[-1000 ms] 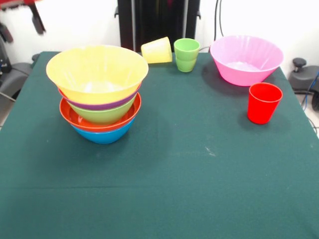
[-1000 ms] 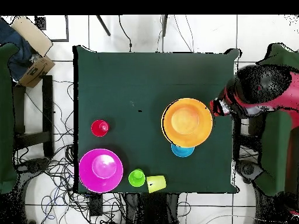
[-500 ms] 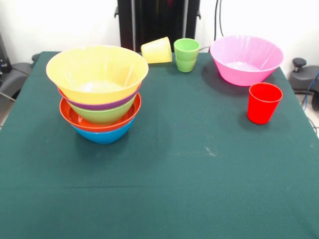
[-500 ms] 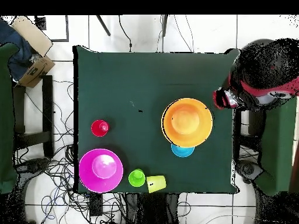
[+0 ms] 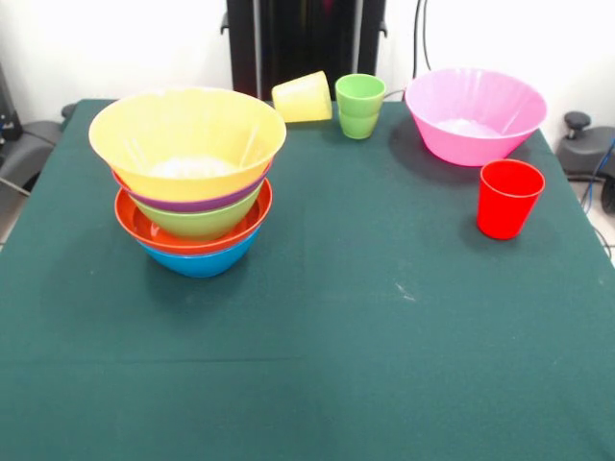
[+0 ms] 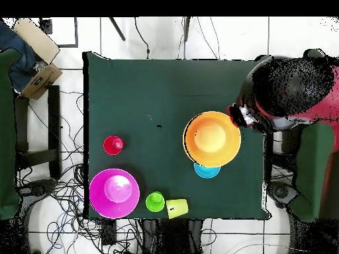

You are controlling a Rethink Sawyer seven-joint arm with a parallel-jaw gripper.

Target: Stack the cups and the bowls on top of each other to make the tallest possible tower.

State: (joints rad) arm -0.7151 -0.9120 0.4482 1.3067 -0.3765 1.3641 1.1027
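Note:
The tower [image 5: 192, 182] of nested bowls stands at the table's left, with blue at the bottom, then red-orange, green and purple, and a large yellow-orange bowl on top. It also shows in the overhead view [image 6: 212, 139], with a blue bowl [image 6: 207, 170] peeking out at its rim. The large pink bowl [image 5: 476, 115] sits alone at the far right. The red cup [image 5: 507, 197] stands upright in front of it. The light green cup [image 5: 359, 104] stands upright at the far edge. The yellow cup [image 5: 302, 97] lies on its side beside the green one. The gripper shows only in the overhead view.
The black pedestal [image 5: 306, 43] stands behind the table's far edge. In the overhead view the robot's arm reaches in at the table's right edge, with the gripper [image 6: 238, 114] close to the tower's rim. Chairs and cables surround the table.
In the overhead view the robot's arm has shifted left and the gripper has come closer to the tower. In the front view the red shape at top left is gone. Bowls and cups have not moved.

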